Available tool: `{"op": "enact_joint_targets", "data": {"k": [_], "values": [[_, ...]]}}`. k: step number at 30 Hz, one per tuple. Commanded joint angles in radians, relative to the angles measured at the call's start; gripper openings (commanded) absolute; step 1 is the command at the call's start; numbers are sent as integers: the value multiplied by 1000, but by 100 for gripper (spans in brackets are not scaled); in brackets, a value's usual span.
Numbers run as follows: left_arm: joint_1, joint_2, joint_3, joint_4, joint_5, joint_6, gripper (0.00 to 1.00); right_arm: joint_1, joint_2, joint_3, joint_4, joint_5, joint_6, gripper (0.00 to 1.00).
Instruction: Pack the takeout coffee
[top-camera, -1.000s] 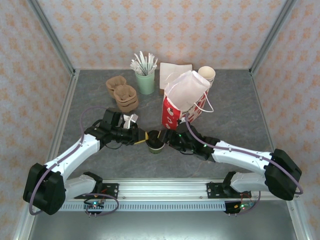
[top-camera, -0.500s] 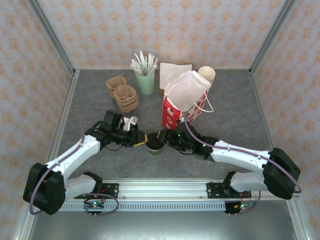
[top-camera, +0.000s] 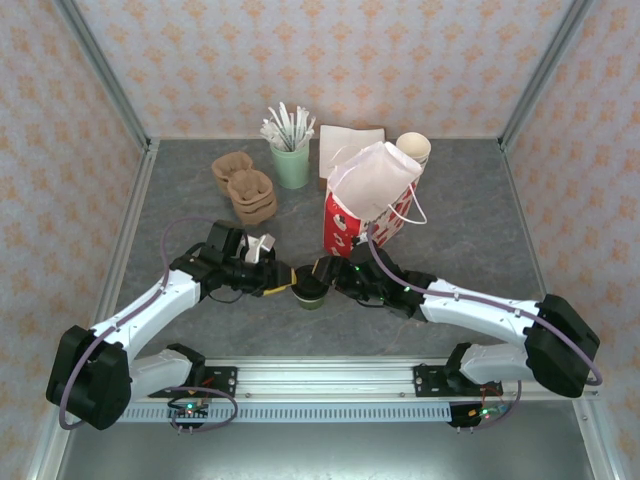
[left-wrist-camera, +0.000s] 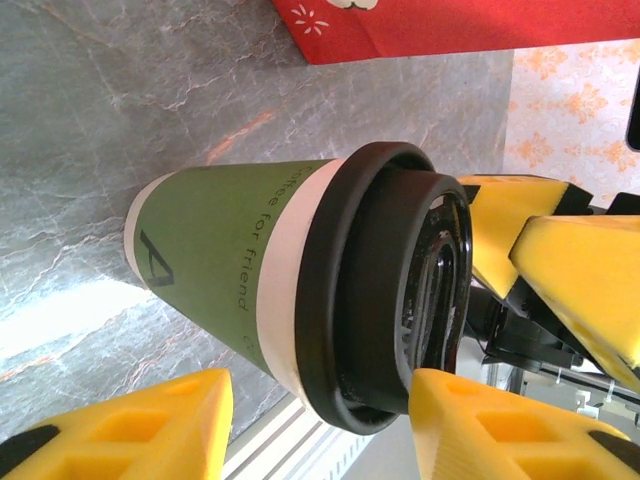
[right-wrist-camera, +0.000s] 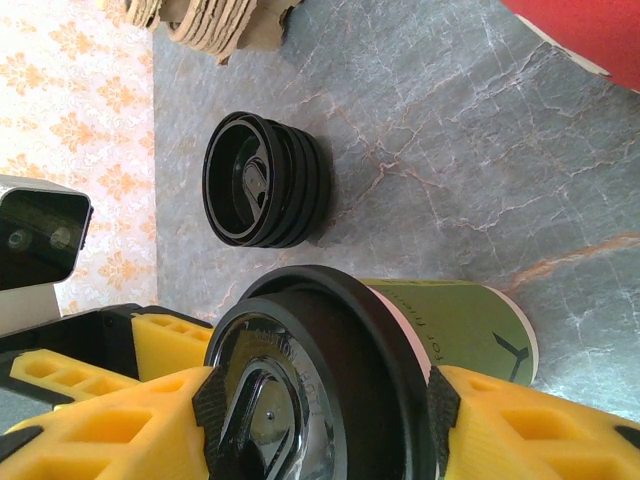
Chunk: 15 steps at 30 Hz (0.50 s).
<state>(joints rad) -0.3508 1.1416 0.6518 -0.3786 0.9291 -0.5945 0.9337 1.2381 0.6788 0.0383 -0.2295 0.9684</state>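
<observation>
The takeout coffee (top-camera: 310, 290) stands upright on the grey table between both arms. It is a green paper cup (left-wrist-camera: 220, 260) capped with a black lid (right-wrist-camera: 330, 380). My left gripper (top-camera: 287, 281) sits at its left side, rolled sideways. It (left-wrist-camera: 320, 420) is open, with a clear gap between one yellow finger (left-wrist-camera: 130, 430) and the lid. My right gripper (top-camera: 322, 270) reaches in from the right. It (right-wrist-camera: 325, 400) is open too, one black pad level with the lid's top and the other by the cup's pale band.
A red and white paper bag (top-camera: 365, 200) stands open just behind the cup. A loose stack of black lids (right-wrist-camera: 265, 180) lies close by on the table. Further back are cardboard carriers (top-camera: 245, 190), a pale green cup of white sticks (top-camera: 291, 160) and a spare paper cup (top-camera: 413, 148).
My right gripper has stayed almost still at the cup's lid. The cup and my left gripper have barely moved.
</observation>
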Motion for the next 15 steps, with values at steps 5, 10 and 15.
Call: {"op": "enact_joint_targets", "data": {"k": [5,10,15], "values": [[-1,-43,19,0,-5,16,62,7,7,40,-15,-5,-18,58],[-6,-60,20,17,-15,-1,76,6,7,40,-19,-11,-28,58],[-24,-38,34,19,-47,-6,76,7,15,48,-28,-23,-37,58]]}}
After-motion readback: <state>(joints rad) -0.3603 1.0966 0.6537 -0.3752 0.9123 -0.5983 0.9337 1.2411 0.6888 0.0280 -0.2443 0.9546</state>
